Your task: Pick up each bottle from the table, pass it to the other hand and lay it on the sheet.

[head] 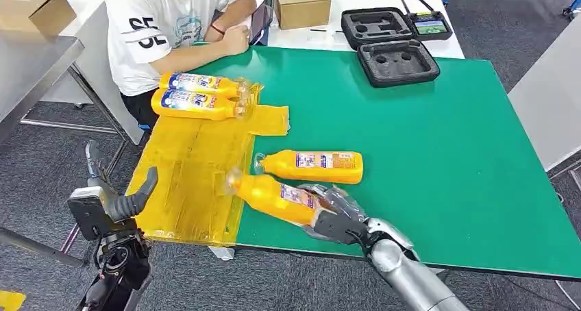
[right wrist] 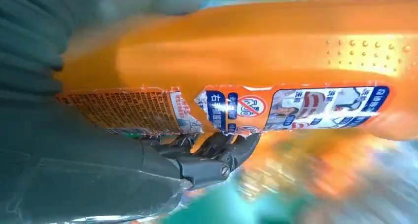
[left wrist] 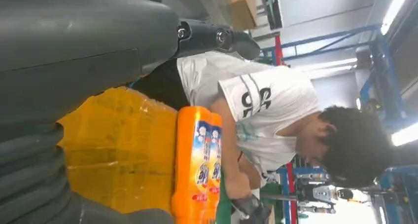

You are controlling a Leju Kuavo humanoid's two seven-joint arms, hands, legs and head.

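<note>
The right arm point(head: 411, 273) is a smooth silver tube with a rounded silver joint just behind the fingers. The right hand point(head: 336, 215) is dark grey, with a ribbed grey cover behind the fingers and a small silver screw point(right wrist: 225, 170) at the base of one dark finger. The left hand point(head: 130, 198) is dark grey too, with a thick, rounded thumb. Behind its fingers sits a black boxy wrist block point(head: 85, 215), above black jointed parts.
</note>
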